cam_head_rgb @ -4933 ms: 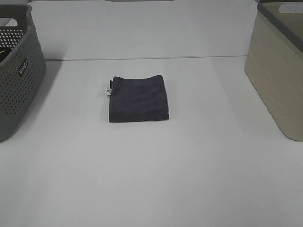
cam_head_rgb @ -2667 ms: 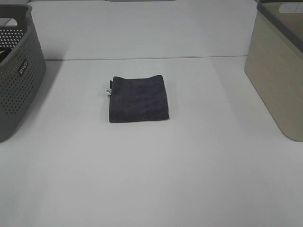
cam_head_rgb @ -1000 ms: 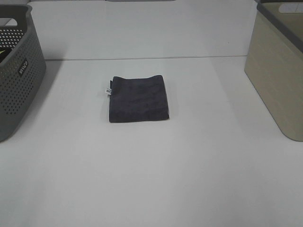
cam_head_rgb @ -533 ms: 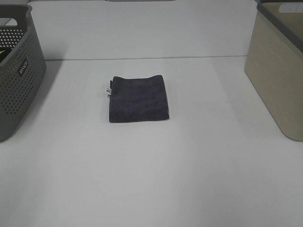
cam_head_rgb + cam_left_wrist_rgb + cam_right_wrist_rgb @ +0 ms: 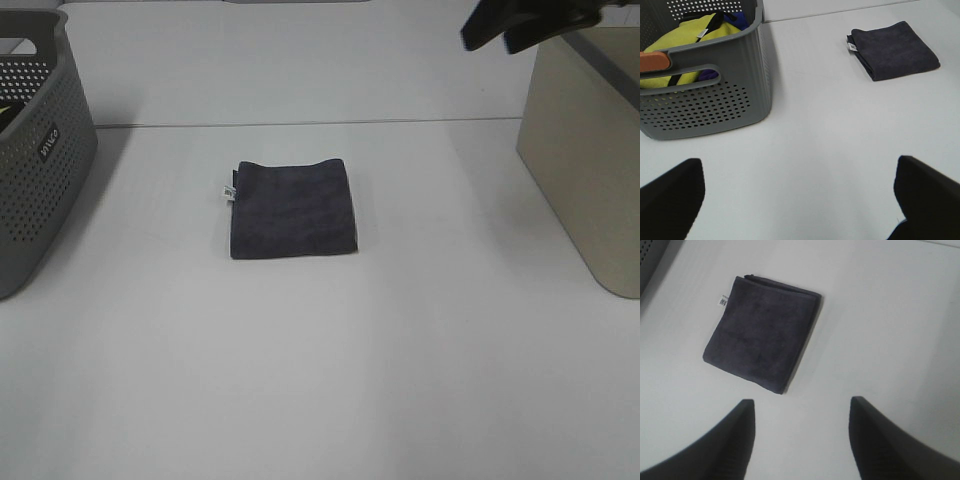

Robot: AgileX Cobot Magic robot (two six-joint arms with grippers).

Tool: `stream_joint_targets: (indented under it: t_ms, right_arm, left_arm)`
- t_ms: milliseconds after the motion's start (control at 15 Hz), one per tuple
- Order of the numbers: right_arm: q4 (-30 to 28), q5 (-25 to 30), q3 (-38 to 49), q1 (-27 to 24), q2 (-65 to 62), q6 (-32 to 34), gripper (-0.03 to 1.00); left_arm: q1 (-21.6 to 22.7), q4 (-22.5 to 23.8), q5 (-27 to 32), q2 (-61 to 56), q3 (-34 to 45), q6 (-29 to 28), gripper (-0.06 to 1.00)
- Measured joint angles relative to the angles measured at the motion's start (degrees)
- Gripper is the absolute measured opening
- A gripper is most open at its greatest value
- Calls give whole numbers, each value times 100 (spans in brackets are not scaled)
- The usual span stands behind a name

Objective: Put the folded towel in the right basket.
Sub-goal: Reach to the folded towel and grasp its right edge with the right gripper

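Folded towel lies flat on the table, about mid-table and a little left of centre in the high view, untouched. It is near square, with no real long axis. The small white tag is on its left edge and the thick folded edge is on the side away from the camera.

The right basket is well apart from it at the right edge. The towel is not in it yet, so we judge the task barely started, at the reach step.

The right gripper hangs high at the far right of the high view, near the basket's far corner. The towel lies to its left and toward the camera side. In the right wrist view both fingers are part open with nothing between them, and the towel sits ahead of the gap, skewed to the finger line.

The left gripper is wide open and also empty, high by the left basket, with the towel well apart from it.

We judge the right arm the better pick, since it looks down on the towel and is on the basket side. The move turns on going left and down, then squaring the wrist to a towel edge.
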Motion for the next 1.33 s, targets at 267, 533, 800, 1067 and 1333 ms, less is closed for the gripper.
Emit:
stream_joint_targets:
  t_ms: [267,533,800,1067,1333]
  right_arm:
    - [286,705,-1071,246,1581,464,58]
    - [1020,1232,-2057,246,3002,550,74]
    - [1346,1106,-2452,246,3919,424,75]
    - [1811,802,-2475,246,4395,195,75]
    - [2235,435,-2504,309,4607,52,72]
  left_arm:
    - [0,0,0,0,0,0,98]
    - [0,0,0,0,0,0,98]
    - [0,0,0,0,0,0,98]
    - [0,0,0,0,0,0,98]
    - [0,0,0,0,0,0,98]
